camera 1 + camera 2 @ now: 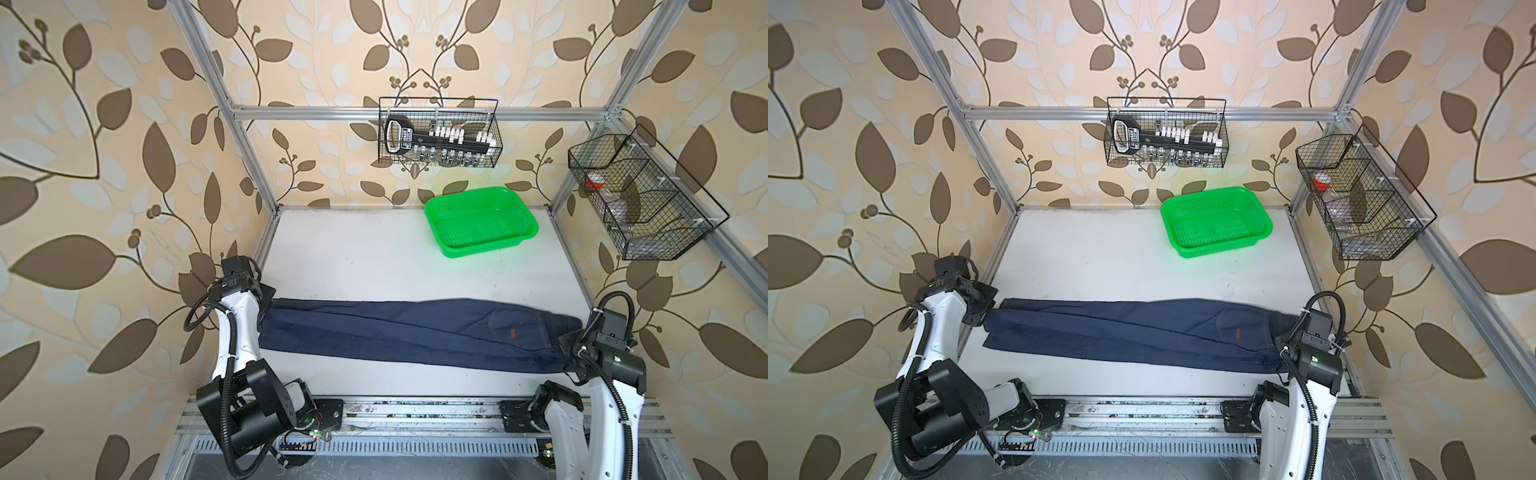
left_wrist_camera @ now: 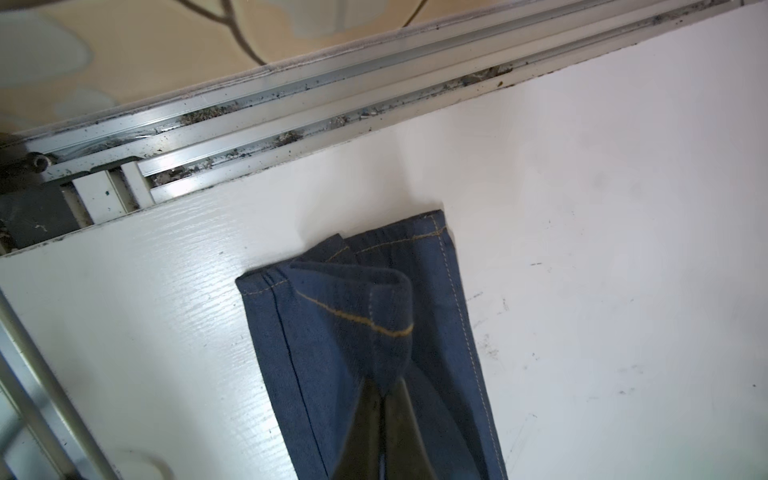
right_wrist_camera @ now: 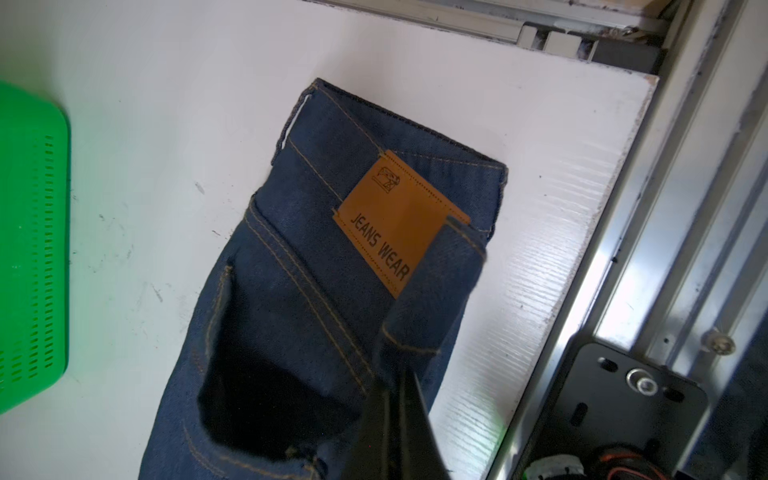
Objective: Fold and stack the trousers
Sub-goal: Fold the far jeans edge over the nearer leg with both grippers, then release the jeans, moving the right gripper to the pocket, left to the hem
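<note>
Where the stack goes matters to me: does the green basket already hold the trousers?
No, the green basket shows only its bare perforated floor in a top view, while the trousers lie stretched out on the table.

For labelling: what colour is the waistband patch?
Tan-brown patch, dark lettering; clearest in right wrist view.

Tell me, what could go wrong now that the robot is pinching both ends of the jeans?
1. The left gripper is shut on only a small fold of hem on the trousers. That bit may slip out when it is lifted.
2. The right gripper pinches just a narrow flap beside the brown patch. Perhaps only the top layer will rise, and the fold could turn out crooked.
</note>
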Controlling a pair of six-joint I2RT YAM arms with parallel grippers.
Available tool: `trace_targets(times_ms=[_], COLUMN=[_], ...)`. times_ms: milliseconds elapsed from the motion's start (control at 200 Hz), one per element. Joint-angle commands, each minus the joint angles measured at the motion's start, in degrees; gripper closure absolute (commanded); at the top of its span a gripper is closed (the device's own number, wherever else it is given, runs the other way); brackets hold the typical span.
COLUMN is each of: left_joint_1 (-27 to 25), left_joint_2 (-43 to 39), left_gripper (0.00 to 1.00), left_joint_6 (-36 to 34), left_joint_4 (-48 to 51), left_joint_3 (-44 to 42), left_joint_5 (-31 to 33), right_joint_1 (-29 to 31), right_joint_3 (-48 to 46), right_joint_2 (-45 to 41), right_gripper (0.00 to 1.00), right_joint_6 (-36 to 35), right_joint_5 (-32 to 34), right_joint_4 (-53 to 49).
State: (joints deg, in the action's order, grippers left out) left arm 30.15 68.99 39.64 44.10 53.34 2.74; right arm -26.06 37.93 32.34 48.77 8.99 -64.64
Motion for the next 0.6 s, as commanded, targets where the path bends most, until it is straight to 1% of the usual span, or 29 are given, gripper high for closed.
trace_targets(times_ms=[0, 150, 330, 410, 485, 595], left_joint_1=[1.2, 3.5, 4.0, 4.0, 4.0, 4.0], left_joint_2=[-1.4, -1.9, 0.4, 1.0, 1.0, 1.3], left_gripper=[1.0, 1.0, 1.0, 1.0, 1.0, 0.99], left_joint_6=[-2.4, -3.6, -4.6, -4.4, -4.3, -3.9], left_joint_4=[-3.3, -4.7, -5.9, -6.4, -7.2, -7.5], left_joint_3=[-1.8, -4.3, -5.6, -6.9, -7.9, -8.3], left_joint_5=[-0.2, -0.2, -0.3, -0.5, -1.3, -2.7], right_joint_1=[-0.2, -0.3, -0.3, -0.4, -0.4, -0.4], right_joint_3=[-0.2, 0.9, -0.5, -0.6, -0.6, -0.2], right_joint_2=[0.5, 0.8, 1.6, 2.0, 2.0, 1.4], right_gripper=[1.0, 1.0, 1.0, 0.95, 0.84, 0.83], right_joint_6=[-0.6, -0.3, 0.9, 1.1, 1.2, 1.2], right_joint_5=[4.2, 5.9, 6.3, 6.5, 6.5, 6.5], right_joint_4=[-1.6, -2.1, -1.8, -1.7, -1.6, -2.2])
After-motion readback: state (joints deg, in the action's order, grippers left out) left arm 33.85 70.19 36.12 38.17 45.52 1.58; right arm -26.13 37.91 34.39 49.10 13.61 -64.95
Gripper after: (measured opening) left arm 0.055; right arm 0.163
